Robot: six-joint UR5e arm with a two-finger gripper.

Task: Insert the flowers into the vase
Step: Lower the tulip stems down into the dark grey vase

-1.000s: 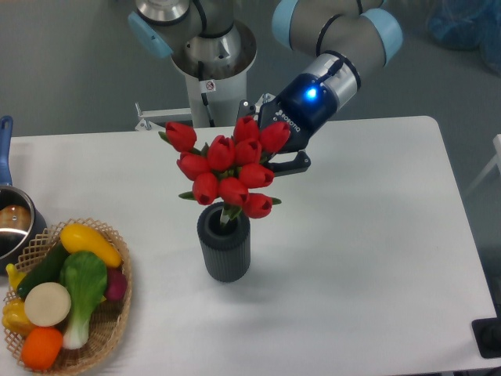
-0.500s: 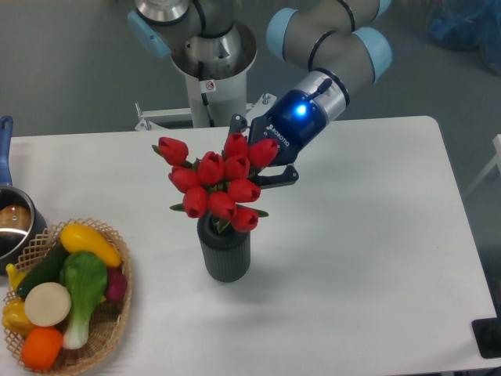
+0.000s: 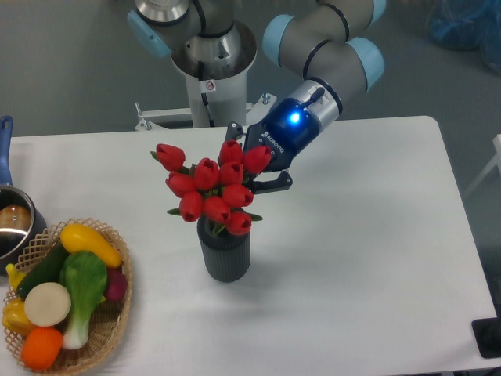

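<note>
One second has brought our gripper [image 3: 252, 168] down and to the left, and the flowers [image 3: 210, 188] have sunk with it. Its jaws sit behind the red buds; they seem clamped on the bunch, though the contact itself is hidden. Directly below the gripper stands the vase [image 3: 225, 253], with the lowest buds now almost at its rim and the stems inside its mouth. We judge the insertion nearly finished; only further lowering and release remain. Far left of the gripper sit the wicker basket [image 3: 117, 313] and the steel pot [image 3: 14, 223]
</note>
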